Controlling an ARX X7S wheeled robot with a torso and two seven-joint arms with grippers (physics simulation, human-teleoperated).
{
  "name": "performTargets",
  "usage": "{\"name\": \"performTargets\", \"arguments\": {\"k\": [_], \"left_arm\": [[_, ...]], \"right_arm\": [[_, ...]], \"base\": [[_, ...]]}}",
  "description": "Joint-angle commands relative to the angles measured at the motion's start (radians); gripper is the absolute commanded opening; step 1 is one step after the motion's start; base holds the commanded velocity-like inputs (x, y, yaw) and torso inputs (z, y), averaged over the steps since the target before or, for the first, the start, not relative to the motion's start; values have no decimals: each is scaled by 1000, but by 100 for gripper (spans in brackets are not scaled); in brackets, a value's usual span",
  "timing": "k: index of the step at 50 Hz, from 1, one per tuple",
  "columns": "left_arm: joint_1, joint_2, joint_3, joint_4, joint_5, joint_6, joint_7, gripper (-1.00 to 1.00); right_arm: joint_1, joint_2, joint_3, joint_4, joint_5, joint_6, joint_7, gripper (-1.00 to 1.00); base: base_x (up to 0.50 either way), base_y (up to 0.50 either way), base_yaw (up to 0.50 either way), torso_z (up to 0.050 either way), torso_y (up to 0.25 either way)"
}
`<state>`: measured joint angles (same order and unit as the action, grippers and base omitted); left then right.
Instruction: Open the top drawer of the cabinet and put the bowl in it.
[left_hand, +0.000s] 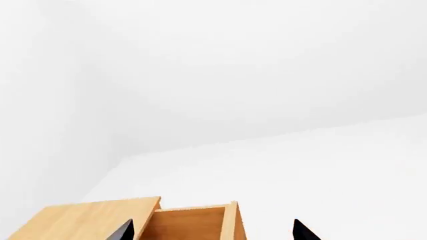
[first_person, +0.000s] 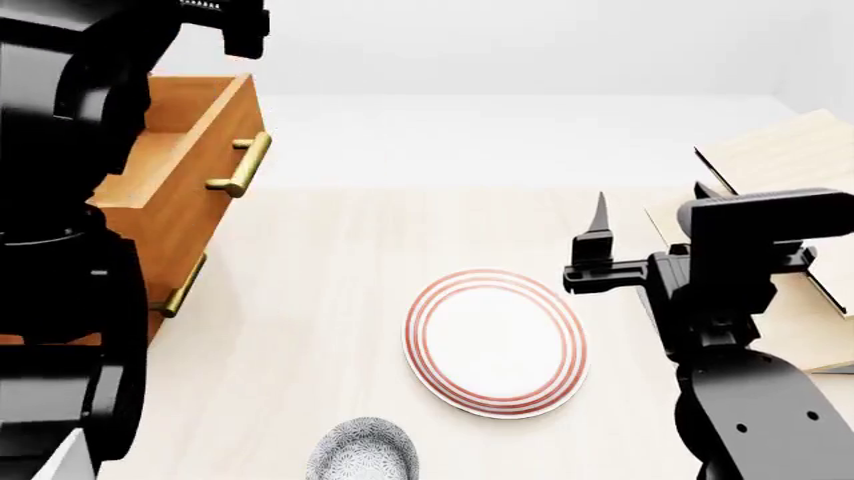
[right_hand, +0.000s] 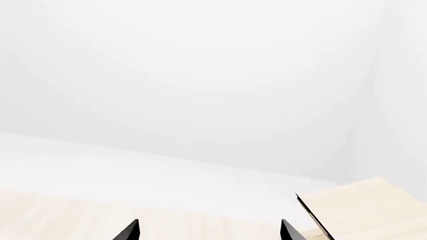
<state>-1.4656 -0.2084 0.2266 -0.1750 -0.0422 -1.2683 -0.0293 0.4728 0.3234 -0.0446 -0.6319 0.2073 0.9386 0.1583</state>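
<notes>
Top drawer (first_person: 174, 150) pulled out; bowl (first_person: 363, 452) on table; both end effectors spread, empty

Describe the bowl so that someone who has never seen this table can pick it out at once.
Start at the wooden cabinet on the left of the head view, then move right along the pale table to the white plate with red rings. The bowl sits nearer the robot, just left of the plate: small, round, grey-and-white speckled, with no rings.

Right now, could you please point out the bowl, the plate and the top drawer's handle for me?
bowl (first_person: 363, 452): head view, speckled outer wall.
plate (first_person: 497, 342): head view, white centre inside the red rings.
top drawer's handle (first_person: 242, 165): head view, middle of the brass bar.
</notes>
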Motion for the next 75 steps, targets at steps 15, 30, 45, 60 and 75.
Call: {"name": "performTargets", "arguments": {"k": [15, 30, 45, 60, 75], "left_arm": [[6, 14, -104, -295, -9, 51, -38, 100], [35, 7, -99, -353, -18, 50, -29, 100], [68, 0, -91, -384, -28, 28, -19, 100], [106, -5, -54, -451, -25, 70, -3, 100], [131, 7, -11, -383, -43, 38, 35, 100]], "right_arm": [[1, 2, -15, 21, 1, -15, 7, 100], [3, 1, -31, 25, 1, -15, 14, 100], [7, 3, -40, 24, 2, -9, 21, 100], [8, 4, -45, 32, 4, -14, 26, 100], [6, 4, -48, 35, 9, -18, 30, 100]], "base": [[0, 0, 0, 0, -1], [0, 0, 0, 0, 0], [0, 0, 0, 0, 0], [0, 0, 0, 0, 0], [0, 0, 0, 0, 0]]}}
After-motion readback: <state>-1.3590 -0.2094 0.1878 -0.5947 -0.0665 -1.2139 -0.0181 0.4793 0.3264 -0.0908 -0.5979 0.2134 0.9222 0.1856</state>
